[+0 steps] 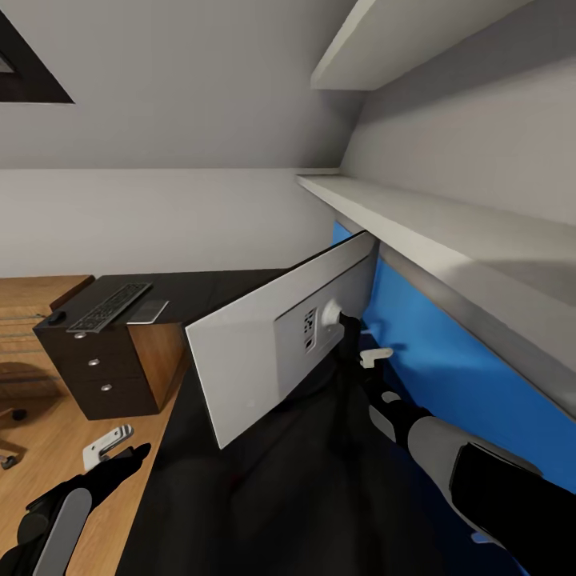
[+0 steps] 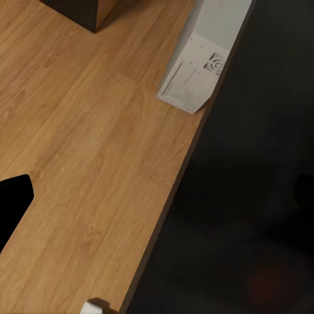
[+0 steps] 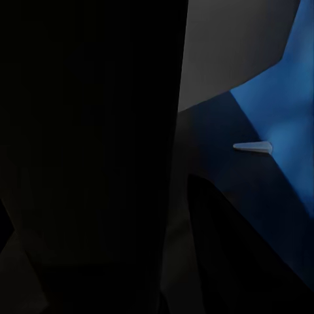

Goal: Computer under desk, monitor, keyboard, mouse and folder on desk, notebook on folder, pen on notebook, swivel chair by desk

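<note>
The monitor (image 1: 264, 344) hangs tilted over the black desk (image 1: 264, 496), its grey back towards me. My right gripper (image 1: 358, 342) is shut on its thin stand just behind the panel, close to the blue back panel (image 1: 448, 352); the white bracket on my wrist shows. On the far desk section lie the keyboard (image 1: 108, 306), the grey notebook (image 1: 149, 312) and the mouse (image 1: 56, 318). My left gripper (image 1: 108, 445) hovers open above the wooden floor beside the desk's edge, holding nothing. A light grey computer (image 2: 196, 72) pokes out from under the desk edge.
A long white shelf (image 1: 448, 232) overhangs the desk right above the monitor, with a second one higher up. The drawer unit (image 1: 104, 372) with silver knobs stands at the far left. A leg of the swivel chair (image 1: 11, 416) shows at the left edge.
</note>
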